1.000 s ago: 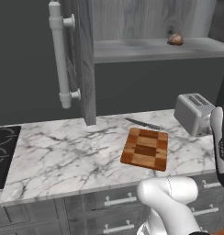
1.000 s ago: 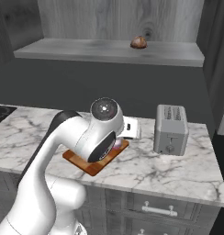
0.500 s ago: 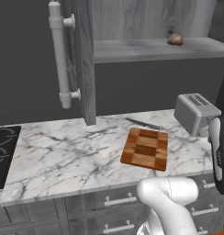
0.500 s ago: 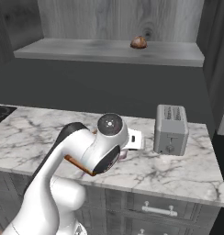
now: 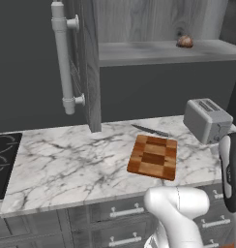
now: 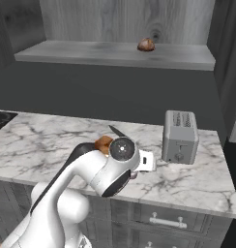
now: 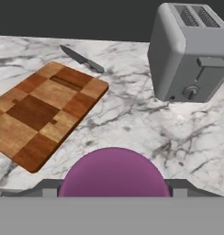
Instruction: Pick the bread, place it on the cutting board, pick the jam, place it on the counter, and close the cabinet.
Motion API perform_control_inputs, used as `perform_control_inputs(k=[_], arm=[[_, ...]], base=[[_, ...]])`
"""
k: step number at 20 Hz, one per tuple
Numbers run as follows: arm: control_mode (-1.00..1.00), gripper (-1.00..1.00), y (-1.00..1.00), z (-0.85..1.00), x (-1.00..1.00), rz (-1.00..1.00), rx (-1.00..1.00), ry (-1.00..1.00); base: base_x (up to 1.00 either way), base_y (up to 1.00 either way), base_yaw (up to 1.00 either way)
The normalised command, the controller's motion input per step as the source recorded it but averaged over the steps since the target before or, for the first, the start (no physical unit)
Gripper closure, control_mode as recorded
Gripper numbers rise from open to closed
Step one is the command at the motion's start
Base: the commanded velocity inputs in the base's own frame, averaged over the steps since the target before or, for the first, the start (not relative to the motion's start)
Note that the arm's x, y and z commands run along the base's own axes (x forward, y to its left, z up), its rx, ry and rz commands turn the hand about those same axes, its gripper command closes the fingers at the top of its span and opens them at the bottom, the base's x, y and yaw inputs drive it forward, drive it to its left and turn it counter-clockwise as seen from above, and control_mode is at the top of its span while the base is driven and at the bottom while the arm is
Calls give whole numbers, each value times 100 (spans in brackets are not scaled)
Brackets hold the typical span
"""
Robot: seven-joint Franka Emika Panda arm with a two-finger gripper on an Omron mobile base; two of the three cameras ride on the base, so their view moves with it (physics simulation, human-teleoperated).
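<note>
Marble counter (image 5: 62, 164), cutting board (image 7: 40, 110) bare, tool (image 7: 114, 195) apparently holding jam (image 7: 114, 174).

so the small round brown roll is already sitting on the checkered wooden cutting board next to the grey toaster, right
Not quite. The small round brown roll sits on the grey wooden cabinet shelf, as the right base view shows. The checkered wooden cutting board does lie next to the grey toaster on the white marble counter, but nothing rests on it, as the left base view shows.
</note>
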Motion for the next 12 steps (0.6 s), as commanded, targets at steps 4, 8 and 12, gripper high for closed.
perform_control_inputs(k=[4, 8, 12], arm=[[-100, 100, 0, -22, 0, 0, 0, 0], [-100, 100, 0, -19, 1, 0, 0, 0], [-100, 100, 0, -16, 3, 0, 0, 0]], base=[[0, 0, 0], [0, 0, 0], [0, 0, 0]])
